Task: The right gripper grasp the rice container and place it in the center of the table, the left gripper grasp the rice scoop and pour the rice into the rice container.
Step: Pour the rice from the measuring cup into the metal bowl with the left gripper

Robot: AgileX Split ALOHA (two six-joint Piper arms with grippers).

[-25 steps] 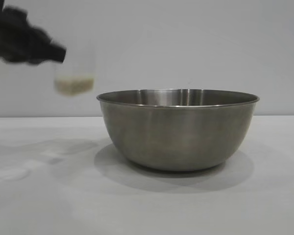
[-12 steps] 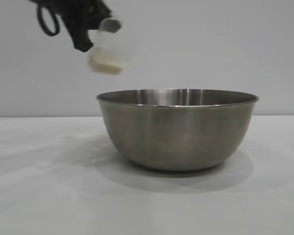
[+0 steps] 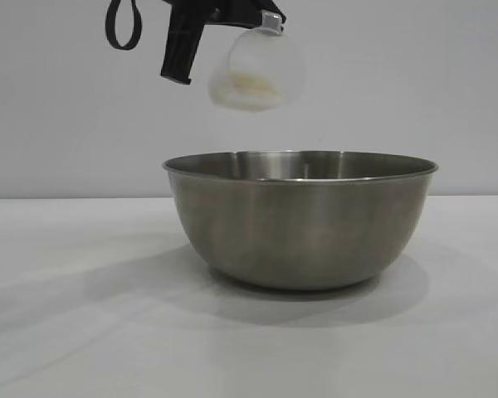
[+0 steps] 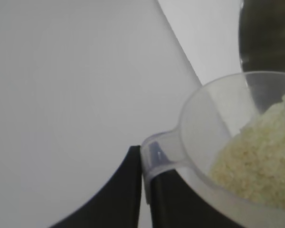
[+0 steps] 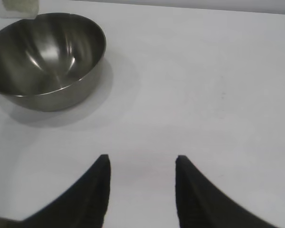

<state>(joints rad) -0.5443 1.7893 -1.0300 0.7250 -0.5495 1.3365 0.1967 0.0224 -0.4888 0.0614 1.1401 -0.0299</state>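
Observation:
The rice container (image 3: 300,217), a wide steel bowl, stands on the white table (image 3: 83,332); its inside looks bare in the right wrist view (image 5: 47,52). My left gripper (image 3: 232,12) is shut on the handle of the rice scoop (image 3: 256,70), a clear plastic cup held tilted above the bowl's left side. Rice (image 3: 247,83) lies in the tilted cup. In the left wrist view the gripper (image 4: 146,190) pinches the handle, the scoop (image 4: 204,118) holds rice (image 4: 256,156), and the bowl's edge (image 4: 268,33) shows beyond. My right gripper (image 5: 141,164) is open and empty over bare table, away from the bowl.
A plain grey wall stands behind the table. A black cable loop (image 3: 123,25) hangs from the left arm. A corner of the scoop (image 5: 20,7) shows above the bowl's far rim in the right wrist view.
My left gripper has carried the scoop up and to the right, from left of the bowl to over its left rim, and tipped it further. The bowl has not moved.

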